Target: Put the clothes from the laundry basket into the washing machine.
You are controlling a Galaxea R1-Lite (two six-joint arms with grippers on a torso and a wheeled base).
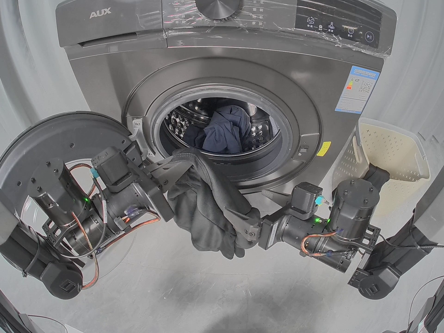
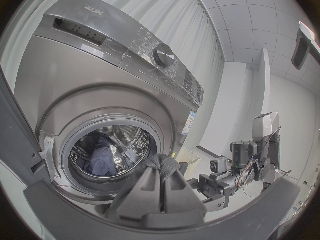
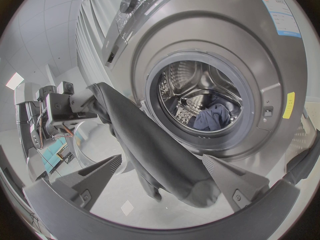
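A dark grey garment (image 1: 203, 204) hangs in front of the washing machine (image 1: 286, 75), just below its open porthole. My left gripper (image 1: 178, 160) is shut on the garment's upper end at the porthole's lower left rim; the cloth bunches at its fingertips (image 2: 162, 170). The garment slopes down and lies across my right gripper (image 1: 243, 225), whose fingers stand wide open with the cloth (image 3: 150, 140) draped between them (image 3: 160, 157). A navy garment (image 1: 224, 128) lies inside the drum. The cream laundry basket (image 1: 397, 153) stands to the machine's right.
The round machine door (image 1: 60, 139) is swung open to the left, close behind my left arm. Grey floor (image 1: 185, 287) lies below the hanging cloth. A white curtain (image 1: 27, 70) hangs behind the machine.
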